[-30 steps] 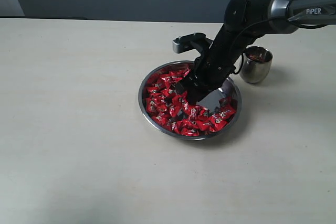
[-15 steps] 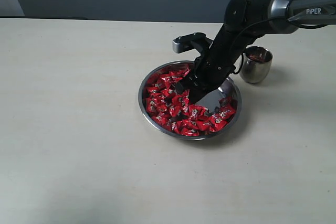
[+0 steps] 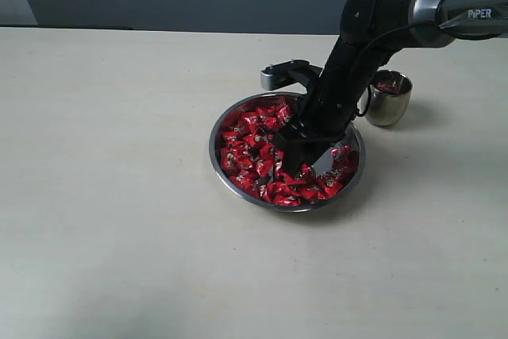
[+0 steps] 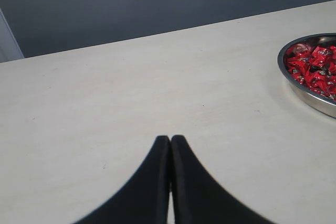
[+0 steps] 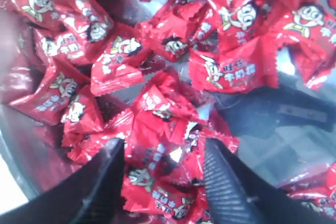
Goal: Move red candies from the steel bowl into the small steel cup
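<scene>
The steel bowl stands at mid-table, filled with red candies. My right gripper is down inside the bowl among them, near its middle. In the right wrist view that gripper is open, its two black fingers standing either side of red candies that lie between them. The small steel cup stands just right of the bowl, behind the arm, with something red showing inside. My left gripper is shut and empty over bare table, with the bowl's rim off to one side.
The right arm reaches in from the upper right, passing close beside the cup. A grey bracket on the arm sticks out over the bowl's far rim. The pale table meets a dark wall at the back.
My right gripper has moved toward the bowl's near side. The bowl, cup and left gripper have stayed put.
</scene>
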{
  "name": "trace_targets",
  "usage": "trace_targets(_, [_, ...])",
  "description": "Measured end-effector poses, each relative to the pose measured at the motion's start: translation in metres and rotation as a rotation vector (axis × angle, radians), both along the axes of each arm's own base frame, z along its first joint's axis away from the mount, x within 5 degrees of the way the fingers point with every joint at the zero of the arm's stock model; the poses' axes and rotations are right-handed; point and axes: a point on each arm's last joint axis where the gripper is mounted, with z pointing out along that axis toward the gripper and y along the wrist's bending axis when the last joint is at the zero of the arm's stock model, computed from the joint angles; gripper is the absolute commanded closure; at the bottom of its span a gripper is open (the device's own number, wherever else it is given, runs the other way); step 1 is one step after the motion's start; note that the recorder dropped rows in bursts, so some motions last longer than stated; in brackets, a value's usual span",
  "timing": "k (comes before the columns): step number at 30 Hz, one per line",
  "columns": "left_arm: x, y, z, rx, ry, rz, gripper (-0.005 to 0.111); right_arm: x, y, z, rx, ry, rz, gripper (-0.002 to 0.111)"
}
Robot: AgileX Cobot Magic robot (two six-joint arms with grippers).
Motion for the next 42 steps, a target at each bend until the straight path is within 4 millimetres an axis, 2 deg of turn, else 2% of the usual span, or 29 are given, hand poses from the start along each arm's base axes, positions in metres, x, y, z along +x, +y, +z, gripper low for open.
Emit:
trace_targets(5, [0.000,0.000,0.000,0.000,0.000,0.000,0.106,-0.002,0.000,0.000,-0.002,0.016,0.008,0.075])
trace_targets(7, [0.000,0.000,0.000,0.000,0.000,0.000,0.106,-0.002,0.000,0.000,-0.003,0.024,0.011,0.078])
trace_targets(12, [0.000,0.000,0.000,0.000,0.000,0.000,0.106,-0.005,-0.001,0.001,-0.007,0.050,0.020,0.074])
trace_targets(39, [0.000,0.000,0.000,0.000,0.000,0.000,0.106,0.004,-0.013,-0.004,-0.155,-0.060,0.043,0.074])
trace_targets(41, [0.000,0.000,0.000,0.000,0.000,0.000,0.106,0.005,-0.013,-0.004,-0.154,-0.069,0.042,0.081])
trace_targets(42, [0.000,0.000,0.000,0.000,0.000,0.000,0.106,0.005,-0.013,-0.004,-0.155,-0.071,0.042,0.094])
